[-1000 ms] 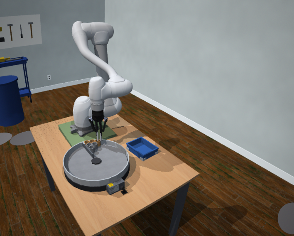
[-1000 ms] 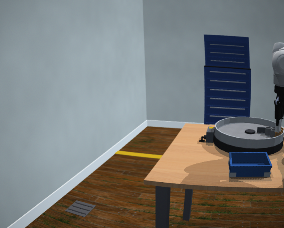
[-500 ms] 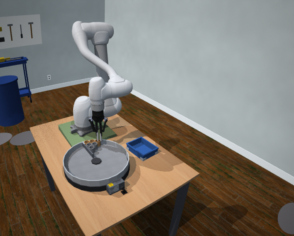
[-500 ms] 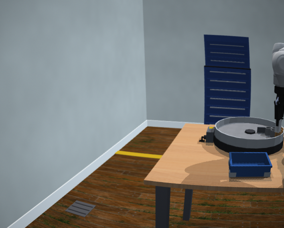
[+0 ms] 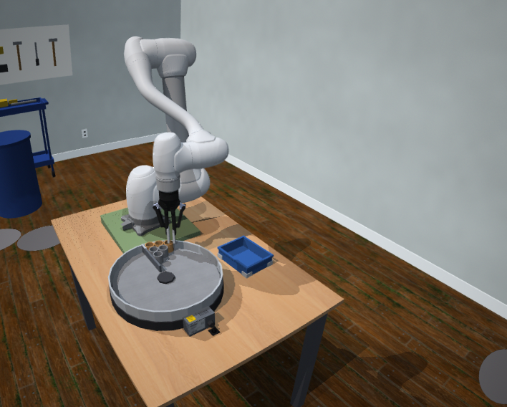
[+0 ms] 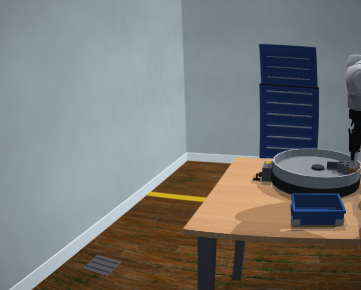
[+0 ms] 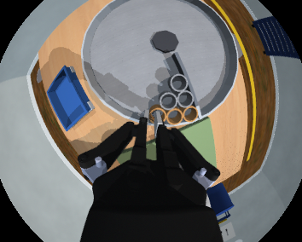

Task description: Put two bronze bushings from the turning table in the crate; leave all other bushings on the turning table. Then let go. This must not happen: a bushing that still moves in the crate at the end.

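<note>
The white 6-joint arm (image 5: 170, 107) (image 6: 359, 80) folds high over its base, then reaches down to a near-vertical wrist (image 5: 165, 157) (image 6: 357, 101). The black gripper (image 5: 170, 238) (image 6: 353, 163) (image 7: 151, 116) points downward, its 2 fingers (image 5: 167, 236) (image 6: 351, 162) nearly parallel, with a narrow gap between their pale tips.
</note>
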